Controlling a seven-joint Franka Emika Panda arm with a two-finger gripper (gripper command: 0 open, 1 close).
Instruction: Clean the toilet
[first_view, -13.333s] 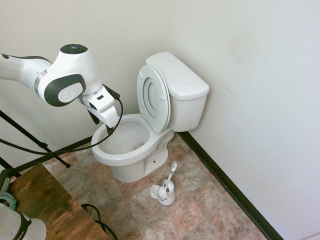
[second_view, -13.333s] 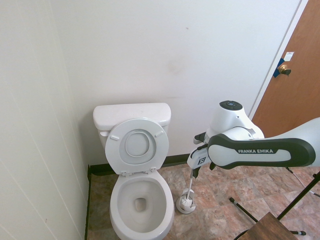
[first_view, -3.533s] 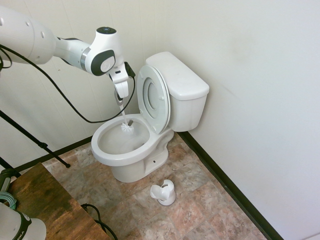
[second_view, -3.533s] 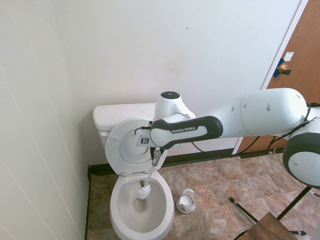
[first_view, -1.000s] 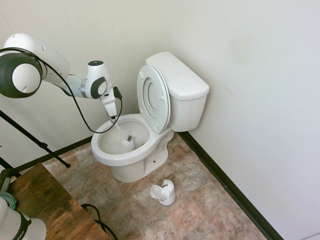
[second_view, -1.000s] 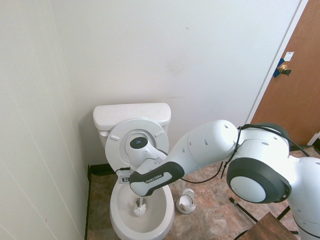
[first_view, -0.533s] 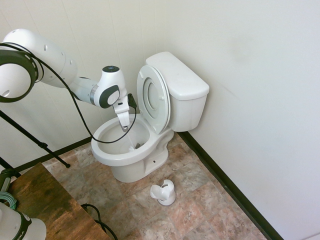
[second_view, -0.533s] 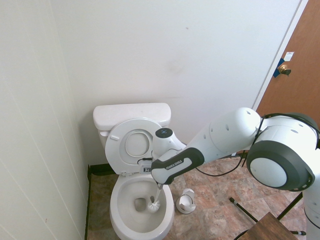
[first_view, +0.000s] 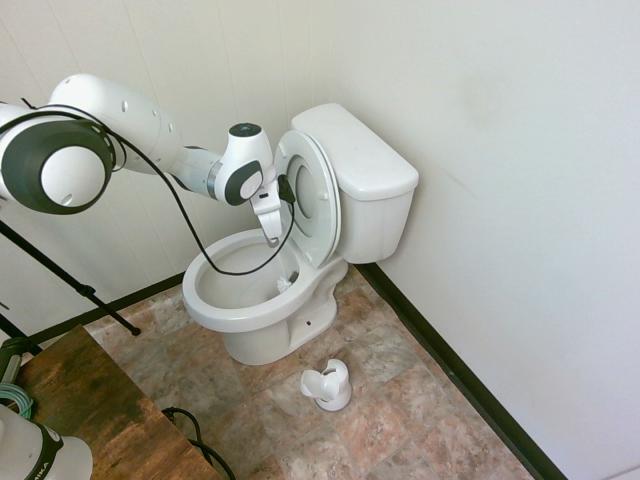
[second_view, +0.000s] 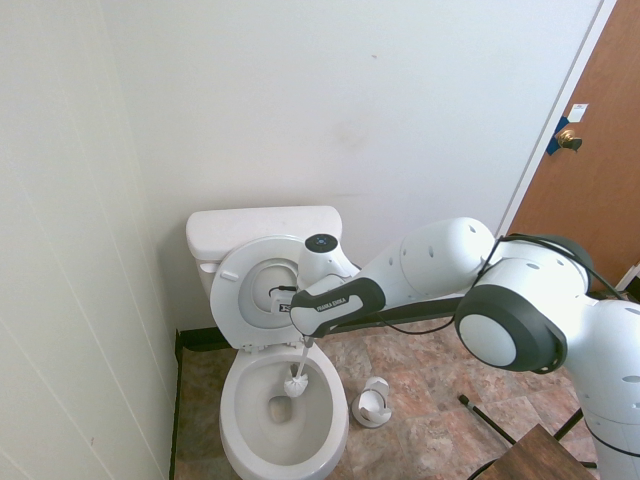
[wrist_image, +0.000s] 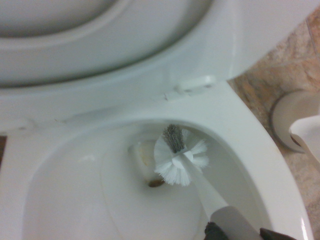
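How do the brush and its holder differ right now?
The brush is held up by the gripper, shut on its handle, with its head down inside the toilet bowl; the holder stands free on the floor beside the toilet. The brush is long and thin with a bristled head; the holder is short, rounded and empty. Both are white.

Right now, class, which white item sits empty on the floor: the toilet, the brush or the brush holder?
The brush holder: small, empty, beside the toilet. The brush is in the bowl, held by the gripper.
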